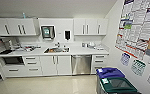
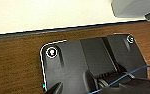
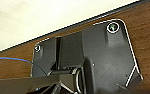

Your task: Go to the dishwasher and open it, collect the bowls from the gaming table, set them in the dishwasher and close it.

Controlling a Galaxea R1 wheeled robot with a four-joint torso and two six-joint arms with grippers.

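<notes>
A kitchenette fills the head view: white drawers [image 1: 31, 65] at left, the sink [image 1: 56, 50] mid-desk, then the dishwasher [image 1: 81, 64] — steel front shut — under the desk [image 1: 78, 52], right of centre. Bins [image 1: 114, 81] stand far right. Either gripper's state — cannot be told.

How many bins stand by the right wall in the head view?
2: a blue-lidded bin nearer the counter and a green-lidded bin closer to the camera, side by side along the wall; the picture's edge cuts off the green one, so more could stand beyond.
</notes>
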